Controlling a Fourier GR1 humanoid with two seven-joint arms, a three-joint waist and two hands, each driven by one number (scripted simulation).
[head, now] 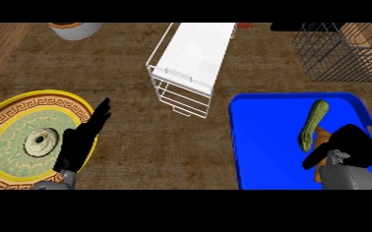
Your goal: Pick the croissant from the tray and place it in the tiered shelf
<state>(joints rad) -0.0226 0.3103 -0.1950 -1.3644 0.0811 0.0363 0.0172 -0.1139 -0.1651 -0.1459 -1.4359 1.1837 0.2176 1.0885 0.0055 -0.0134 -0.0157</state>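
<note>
The brown croissant (324, 137) lies at the right side of the blue tray (269, 142), mostly hidden under my right hand (347, 140). That hand is down on it, with fingers and thumb curled over it, and only brown ends show above and below the hand. The white wire tiered shelf (190, 64) stands at the middle back, left of the tray and well apart from the hand. My left hand (83, 137) rests open at the lower left, fingers straight, over the edge of a plate.
A green cucumber (314, 124) lies on the tray just left of the croissant. A yellow patterned plate (22, 123) holding a small round item (40, 143) sits at the left. A black wire basket (335, 51) stands back right, and a grey pot (76, 29) back left.
</note>
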